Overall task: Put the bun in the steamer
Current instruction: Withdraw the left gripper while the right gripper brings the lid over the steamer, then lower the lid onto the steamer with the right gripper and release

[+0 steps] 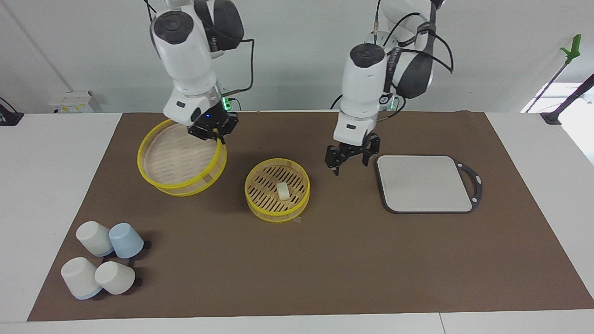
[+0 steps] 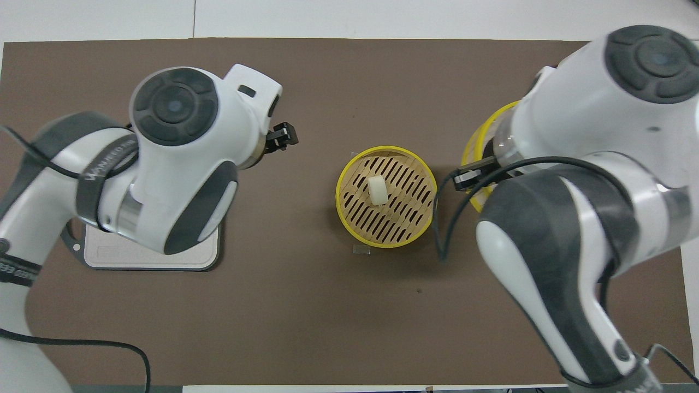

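Observation:
The cream-white bun [image 1: 283, 190] lies on the slotted base inside the yellow-rimmed steamer basket [image 1: 278, 214] at the middle of the brown mat; it also shows in the overhead view [image 2: 377, 190], inside the basket's rim [image 2: 337, 196]. My right gripper [image 1: 218, 137] is shut on the rim of the steamer's top piece [image 1: 176, 160] and holds it tilted, beside the basket toward the right arm's end. Only a strip of that piece's rim [image 2: 474, 143] shows from overhead. My left gripper [image 1: 350, 165] is open and empty over the mat between the basket and the grey tray; its fingertips [image 2: 284, 135] show from overhead.
A grey square tray with a black handle [image 1: 427, 183] lies toward the left arm's end, partly under the left arm from overhead [image 2: 153, 256]. Several upturned white and pale blue cups [image 1: 104, 264] stand on the mat's corner farthest from the robots, toward the right arm's end.

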`<control>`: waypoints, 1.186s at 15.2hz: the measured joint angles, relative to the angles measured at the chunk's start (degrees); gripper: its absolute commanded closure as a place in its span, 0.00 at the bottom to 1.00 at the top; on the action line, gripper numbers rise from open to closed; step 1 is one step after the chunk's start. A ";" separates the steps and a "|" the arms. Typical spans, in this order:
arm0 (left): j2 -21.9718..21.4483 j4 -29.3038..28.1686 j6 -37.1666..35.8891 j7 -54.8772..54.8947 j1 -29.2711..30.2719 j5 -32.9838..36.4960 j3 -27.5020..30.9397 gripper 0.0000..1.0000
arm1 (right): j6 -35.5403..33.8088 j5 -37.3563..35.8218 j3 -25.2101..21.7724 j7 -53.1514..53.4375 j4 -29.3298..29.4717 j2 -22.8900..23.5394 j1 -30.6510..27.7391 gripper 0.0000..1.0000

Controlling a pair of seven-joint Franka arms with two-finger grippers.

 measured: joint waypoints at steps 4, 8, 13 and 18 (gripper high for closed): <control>-4.72 -1.07 -5.44 16.31 11.36 -2.40 0.09 0.00 | 8.19 -0.03 0.15 13.12 3.96 8.06 9.43 1.00; -8.79 -1.59 -10.20 31.25 19.92 -4.46 0.16 0.00 | 13.95 -0.39 0.11 18.53 3.92 12.42 13.45 1.00; -12.19 -6.05 -10.66 35.46 21.32 -4.51 -0.16 0.00 | 19.26 -0.39 0.03 19.46 2.43 16.55 15.10 1.00; -15.16 -9.04 -10.51 35.65 21.32 -4.63 -0.22 0.00 | 20.29 -0.57 -0.23 19.50 1.27 16.72 15.40 1.00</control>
